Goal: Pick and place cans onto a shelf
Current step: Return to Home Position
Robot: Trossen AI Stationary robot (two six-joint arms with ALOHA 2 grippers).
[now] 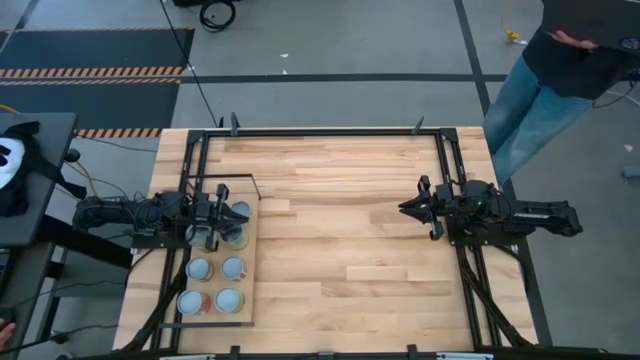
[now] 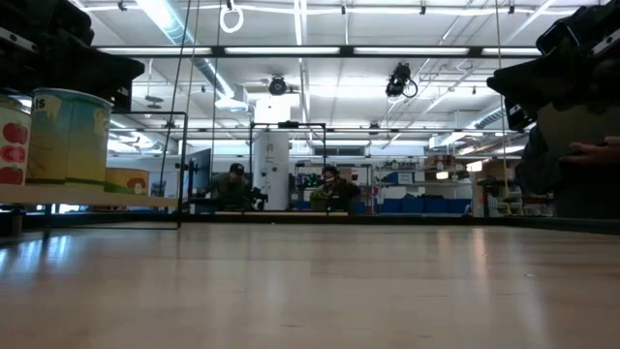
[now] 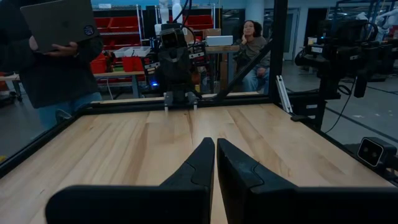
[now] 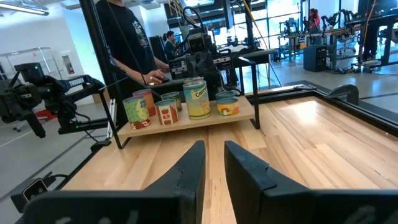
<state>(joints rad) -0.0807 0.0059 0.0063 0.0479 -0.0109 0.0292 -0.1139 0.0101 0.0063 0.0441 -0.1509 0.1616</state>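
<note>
Cans (image 1: pixel 231 267) on shelf (image 1: pixel 251 262); left gripper (image 1: pixel 236 212) above them, right gripper (image 1: pixel 408 207) opposite, level.

Light-wood shelf (image 1: pixel 251 283), paper-labelled cans (image 4: pixel 199 98)

Robotics lab or workshop: concrete floor (image 1: pixel 350 40), hazard-striped mat (image 1: pixel 90 50), ceiling strip lights (image 2: pixel 397 50), red storage bins (image 3: pixel 127 63).

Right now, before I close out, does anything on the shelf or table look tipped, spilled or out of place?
Nothing stands out. The cans stand upright on the shelf, none tipped, and no spill shows. The left claw hangs over the shelf, holding nothing. The right claw sits over the table, toward its right side, also empty.
</note>
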